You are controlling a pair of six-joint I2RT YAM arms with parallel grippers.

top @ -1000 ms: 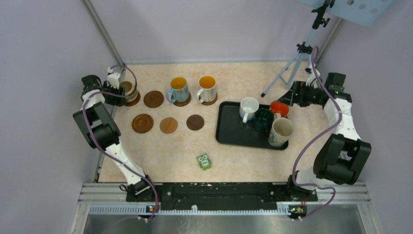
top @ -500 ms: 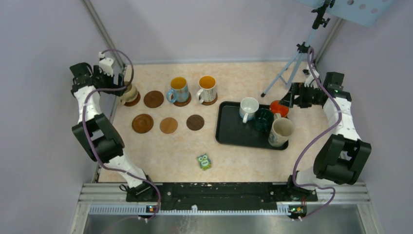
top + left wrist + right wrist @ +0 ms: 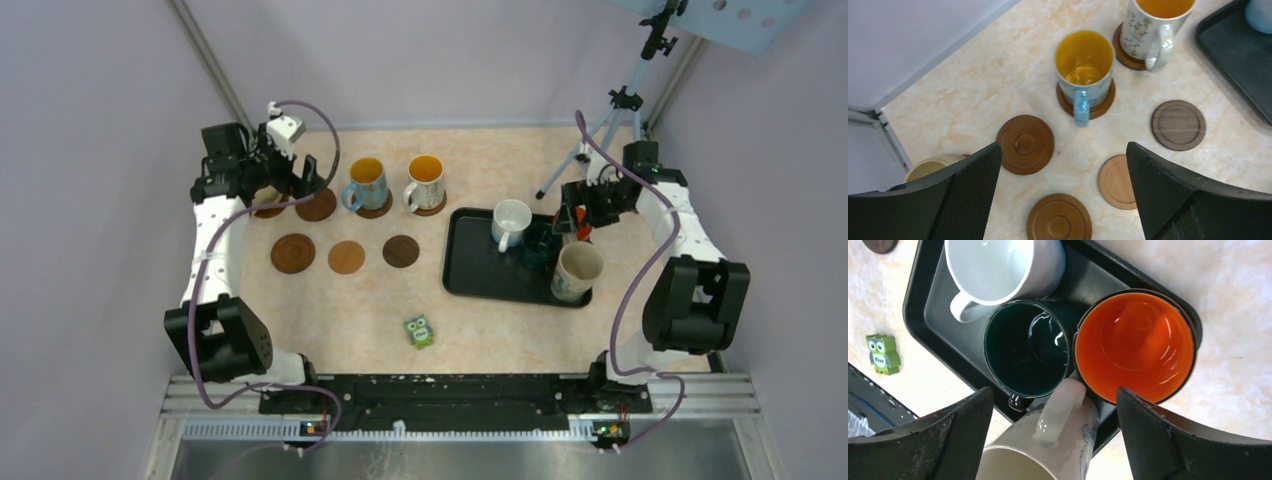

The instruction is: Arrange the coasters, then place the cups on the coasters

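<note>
Two grippers come under review, and we find both released.

The left gripper (image 3: 1063, 148) has its jaws spread wide with nothing between them. It hangs over the far-left part of the table (image 3: 480, 320). Just beside its left finger we note a beige cup (image 3: 930, 167) at the left end of the far row. It sits on a coaster (image 3: 268, 212) that is largely hidden.

Below and ahead of the jaws lie four bare coasters:
- a ringed coaster (image 3: 1025, 144) in the far row
- a second ringed coaster (image 3: 1059, 219) in the near row
- a tan coaster (image 3: 1118, 181) in the near row
- a dark coaster (image 3: 1178, 125) in the near row

None of the four touches another. Further right in the far row, the blue-handled mug (image 3: 1084, 65) and the cream mug (image 3: 1153, 25) each stand upright on a coaster of their own. Both mugs are orange inside.

The right gripper (image 3: 1054, 392) likewise has its jaws set wide and holds nothing. It hovers over the right end of the black tray (image 3: 933, 305). Directly beneath it we record the orange cup (image 3: 1135, 342) at the tray's corner and the dark green mug (image 3: 1025, 347) close against it. The tall beige mug (image 3: 1048, 455) lies nearer the camera, and its handle shows between the two fingers. The white mug (image 3: 998, 265) stands just beyond the green one. All four are in the tray, off the coasters.

A small green owl figure (image 3: 418, 331) sits on the table near the front edge, well apart from the tray. A tripod (image 3: 590, 150) stands at the far right.
</note>
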